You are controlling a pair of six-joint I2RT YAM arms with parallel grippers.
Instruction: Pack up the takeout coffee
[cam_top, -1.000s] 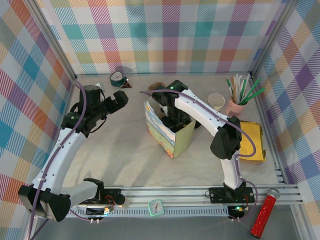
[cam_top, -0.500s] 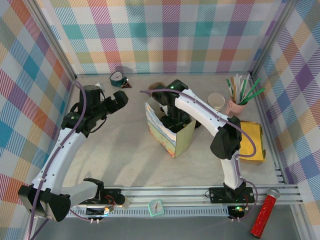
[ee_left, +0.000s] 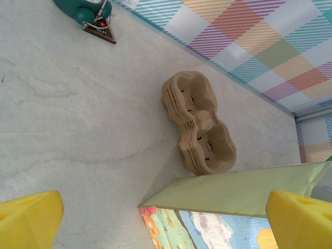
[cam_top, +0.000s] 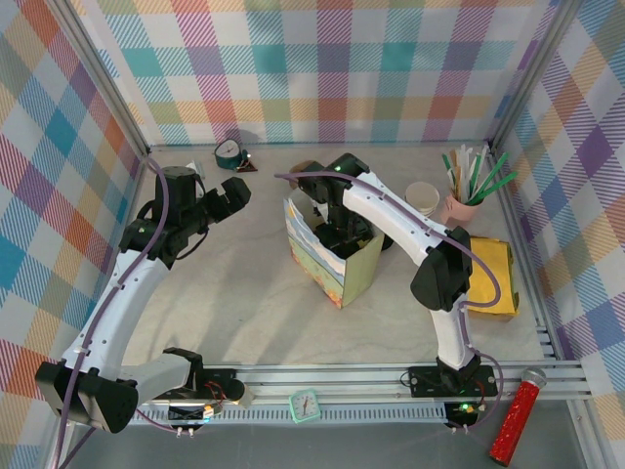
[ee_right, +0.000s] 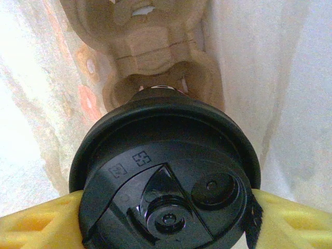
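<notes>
The takeout coffee [ee_right: 166, 176] is gripped at its black-lidded top by the right gripper [ee_right: 166, 220], whose jaws are closed partway around it. It is held inside the paper bag [cam_top: 337, 269], above a pulp cup carrier [ee_right: 150, 57] seen at the bag's bottom. The left gripper [cam_top: 227, 198] is spread wide and empty over the table [cam_top: 244, 293], left of the bag.

Only the takeout coffee [ee_right: 165, 181], down inside the paper bag [cam_top: 314, 260], carries any marks: two tiny raised boxed characters on its black lid [ee_right: 218, 135], left of the sip flap; the upper one looks like a pair of digits, but neither is legible with certainty; the bag's outer face shows a printed picture, with no words readable; the mint clock [cam_top: 305, 405] in front of the bag and the dark teal clock [cam_top: 231, 152] behind it have white dials, their numerals too small to read.
</notes>
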